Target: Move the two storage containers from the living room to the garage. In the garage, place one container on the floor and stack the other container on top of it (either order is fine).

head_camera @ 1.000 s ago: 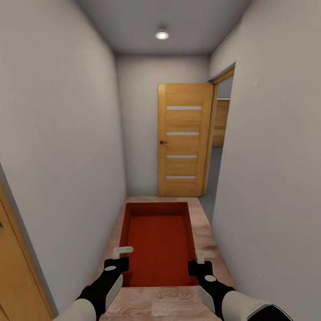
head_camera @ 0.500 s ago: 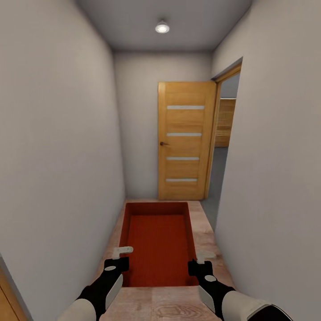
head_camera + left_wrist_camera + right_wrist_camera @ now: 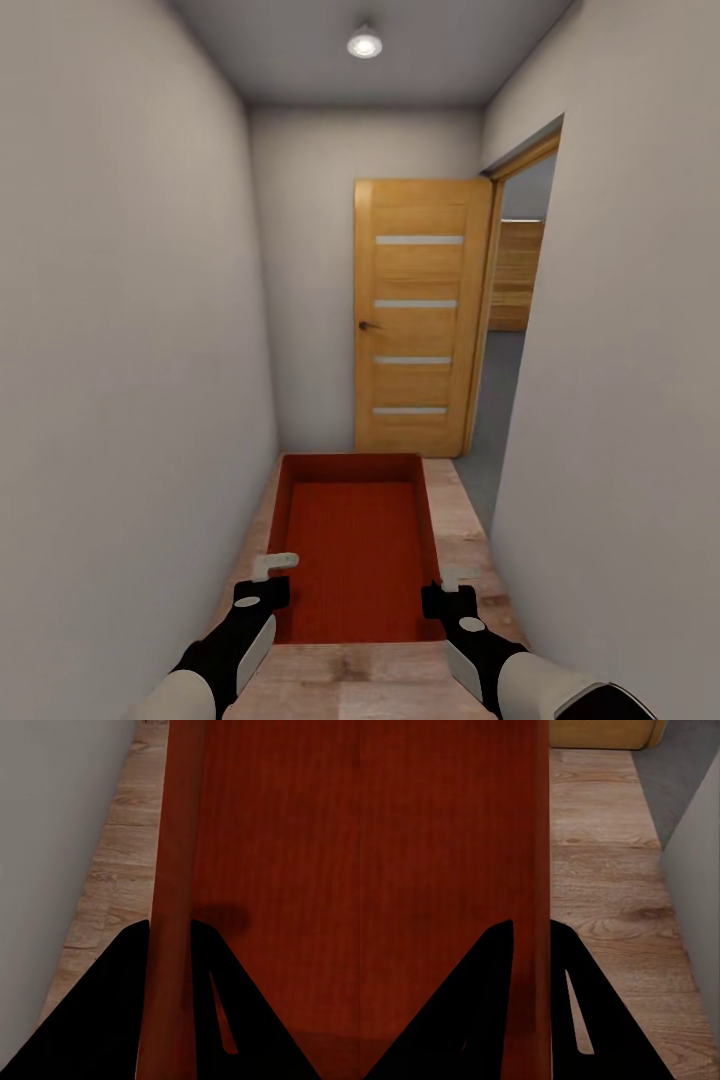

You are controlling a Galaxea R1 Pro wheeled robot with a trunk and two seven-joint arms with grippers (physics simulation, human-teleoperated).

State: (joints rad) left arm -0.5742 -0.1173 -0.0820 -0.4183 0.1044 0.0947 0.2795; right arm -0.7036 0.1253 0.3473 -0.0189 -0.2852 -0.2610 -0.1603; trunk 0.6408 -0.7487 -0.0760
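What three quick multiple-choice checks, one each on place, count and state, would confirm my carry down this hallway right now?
1. Where is the open doorway relative to the storage container?
A. Ahead on the robot's right
B. Ahead on the robot's left
C. There is no opening ahead

2. How many pale strips cross the wooden door?
A. Two
B. Four
C. Six

3. How is the container held?
A. By the left gripper alone
B. Resting on the floor, not gripped
C. One gripper clamped on each long side wall

Answers:
1. A, since the doorway opens in the right wall beside the door, with grey floor beyond.
2. B, as four light strips show down its face.
3. C, because the left gripper straddles the left wall and the right gripper straddles the right wall in the wrist views.
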